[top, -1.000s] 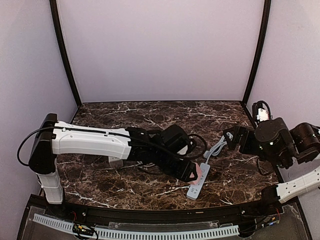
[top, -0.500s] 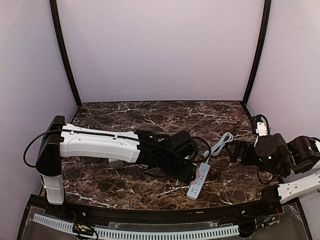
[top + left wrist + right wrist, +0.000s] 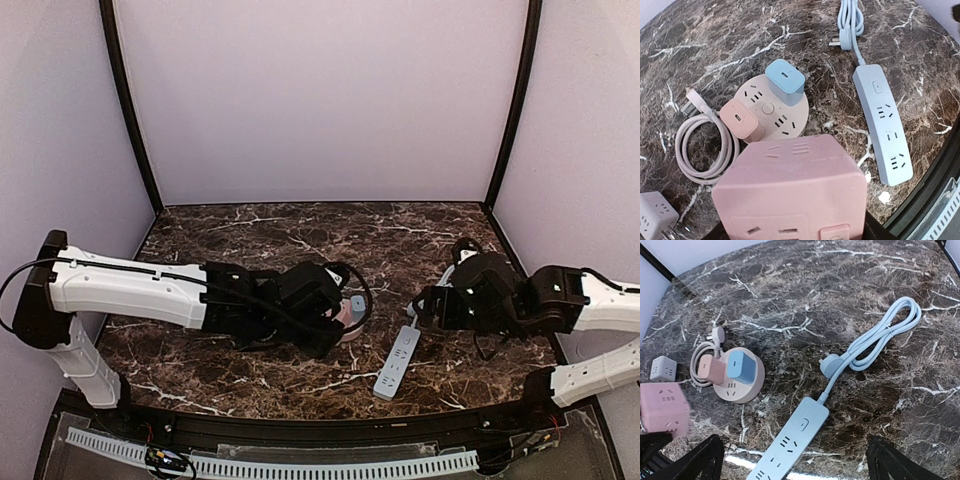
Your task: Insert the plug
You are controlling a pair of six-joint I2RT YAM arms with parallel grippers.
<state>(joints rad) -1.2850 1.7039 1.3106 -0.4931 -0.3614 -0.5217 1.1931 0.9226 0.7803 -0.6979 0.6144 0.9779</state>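
Two adapters, one blue (image 3: 785,80) and one pink (image 3: 740,119), stand plugged into the round pink socket hub (image 3: 790,117) near the middle of the table (image 3: 740,40). The left gripper (image 3: 335,318) pinches a pink cube socket (image 3: 790,190) just left of the hub. To the right lies the pale blue power strip (image 3: 885,127). Its plug (image 3: 841,41) rests loose on the marble beyond the strip's far end. The right gripper (image 3: 795,456) hangs above the strip, fingers spread wide. A coiled cable (image 3: 702,150) and a white cube socket (image 3: 652,217) lie left of the hub.
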